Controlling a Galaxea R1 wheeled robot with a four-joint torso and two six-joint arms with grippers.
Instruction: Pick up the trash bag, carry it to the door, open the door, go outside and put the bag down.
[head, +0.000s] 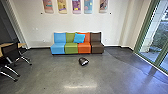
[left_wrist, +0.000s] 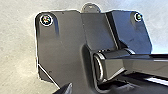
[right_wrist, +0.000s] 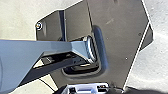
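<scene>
Presumably at pickup step; calls for driving nearer trash bag (head: 83, 61), centre of head view; cannot tell either end effector's state.

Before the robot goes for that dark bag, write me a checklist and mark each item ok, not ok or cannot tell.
1. Bag located: ok; the dark bag lies on the floor in front of the sofa.
2. Bag off the floor and ready to carry: not ok; it rests on the floor.
3. Bag tied shut: cannot tell; no knot can be made out.
4. Chairs off the straight line to the bag: ok; the nearest chair stands well to the left.
5. Glazed panel on the right unlocked: cannot tell; no lock can be made out.
</scene>
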